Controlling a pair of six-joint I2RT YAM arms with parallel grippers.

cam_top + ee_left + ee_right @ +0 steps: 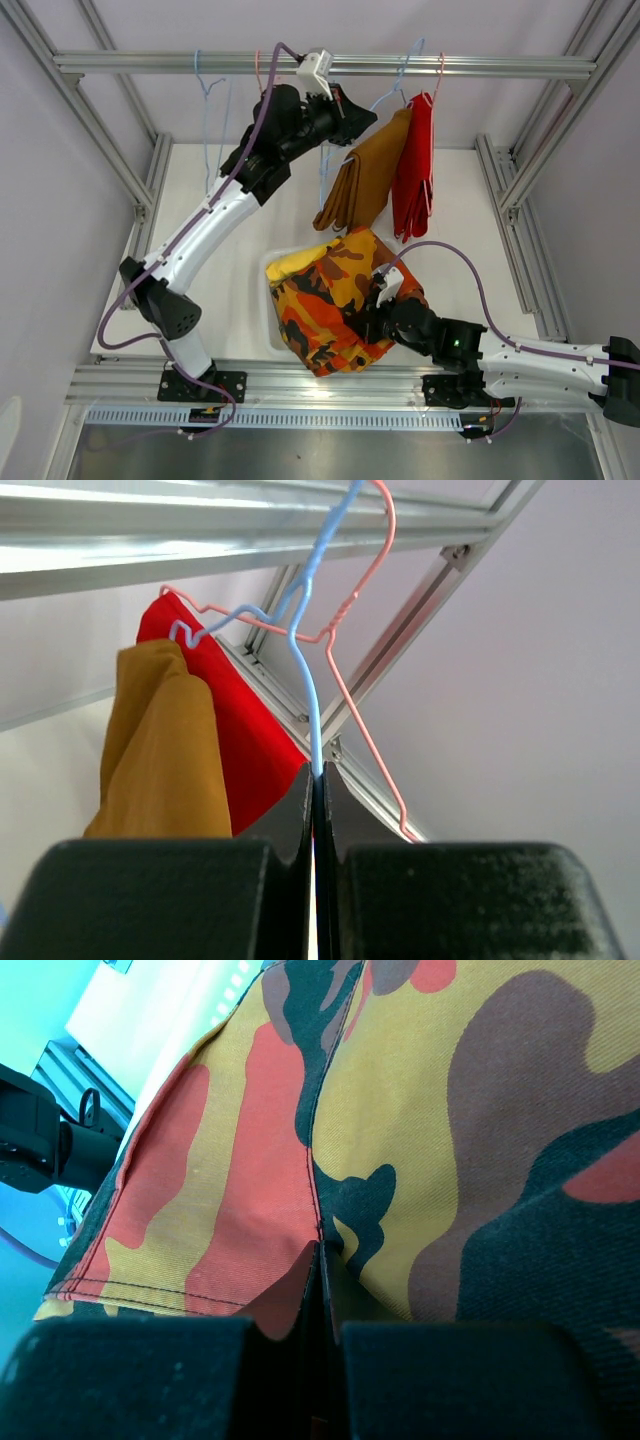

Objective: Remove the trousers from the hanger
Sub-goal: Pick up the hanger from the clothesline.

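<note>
My left gripper [352, 112] reaches up by the rail and is shut on the wire of a blue hanger [309, 695]. The plain brown trousers [365, 175] hang on that hanger; in the left wrist view they [165, 750] are at the left. The plain red trousers [415, 165] hang beside them on a pink hanger [350, 680]. My right gripper [378, 300] is shut on the orange-red patterned trousers [330, 300], which lie bunched over the basket and fill the right wrist view [400, 1110]. A corner of yellow trousers [288, 265] shows under them. The camouflage grey-green pair is hidden.
The aluminium rail [500, 66] crosses the top, with empty blue [205, 90] and pink [258, 70] hangers at the left. The white basket's rim [268, 335] shows under the pile. Frame posts stand on both sides.
</note>
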